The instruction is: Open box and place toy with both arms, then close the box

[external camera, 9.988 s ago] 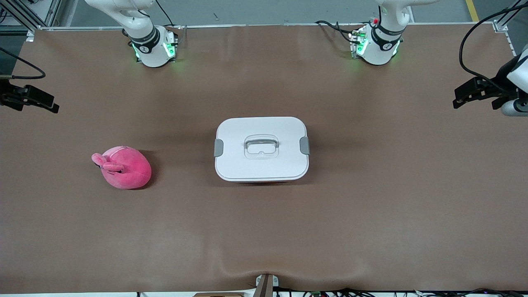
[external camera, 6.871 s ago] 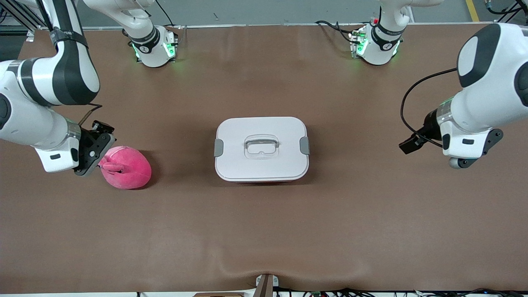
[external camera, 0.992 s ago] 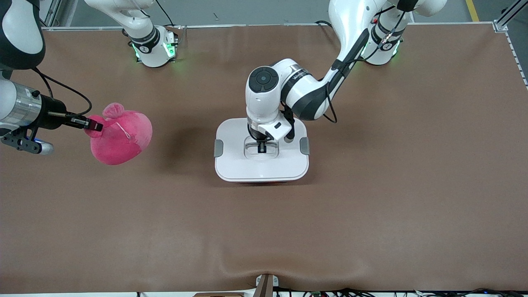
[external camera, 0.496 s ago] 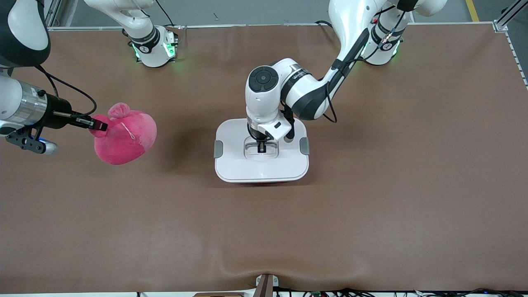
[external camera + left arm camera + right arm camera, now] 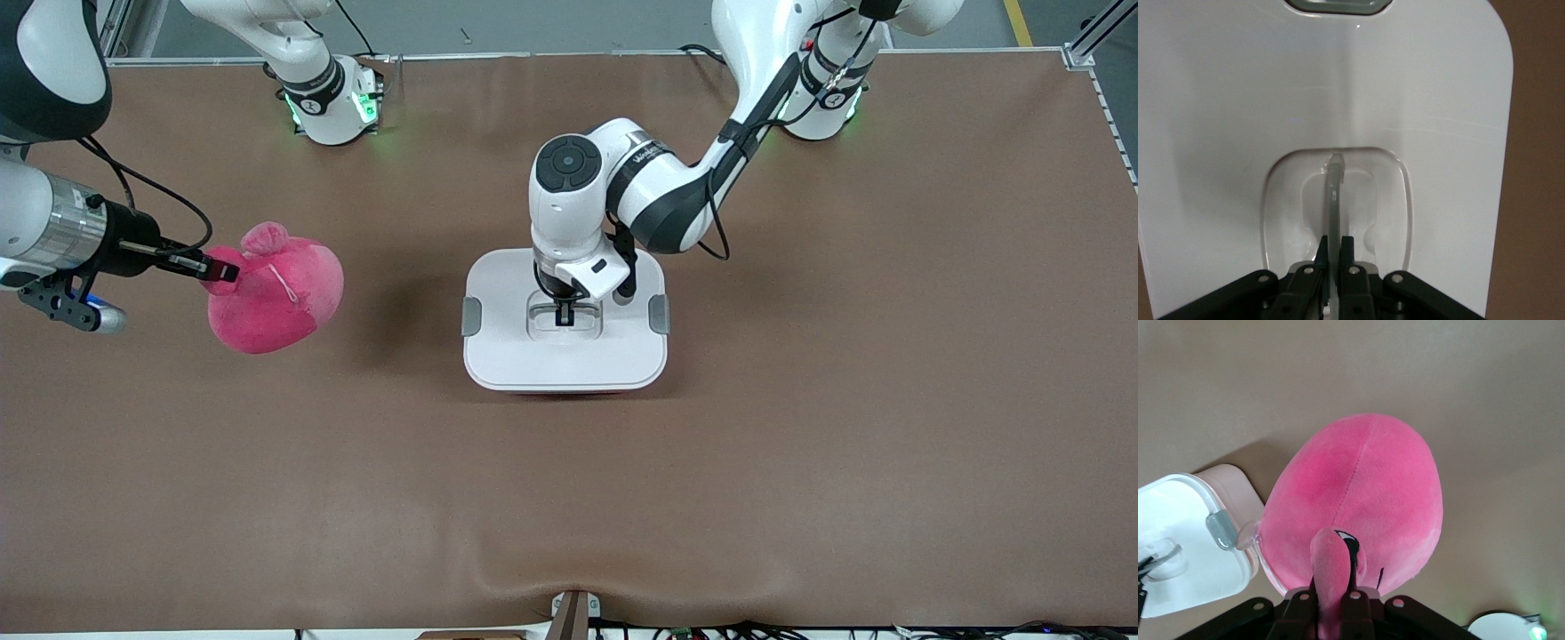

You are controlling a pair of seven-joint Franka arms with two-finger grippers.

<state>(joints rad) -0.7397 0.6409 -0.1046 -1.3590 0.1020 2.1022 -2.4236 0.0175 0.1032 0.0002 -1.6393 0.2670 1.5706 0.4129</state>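
Observation:
The box [image 5: 564, 356] sits mid-table with its white lid on and a grey clip [image 5: 471, 316] at each end. My left gripper [image 5: 564, 313] is down in the lid's recess, shut on the clear handle [image 5: 1333, 193]. My right gripper [image 5: 216, 268] is shut on an ear flap [image 5: 1330, 573] of the pink plush toy [image 5: 280, 293] and holds it in the air over the table toward the right arm's end. The toy [image 5: 1358, 500] hangs below the right wrist camera, with the box [image 5: 1188, 540] showing past it.
The brown table cover [image 5: 800, 427] lies flat around the box. The two arm bases [image 5: 329, 102] stand along the table's edge farthest from the front camera.
My right gripper has carried the toy a little toward the box. My left gripper stays shut on the lid handle; the lid looks very slightly shifted.

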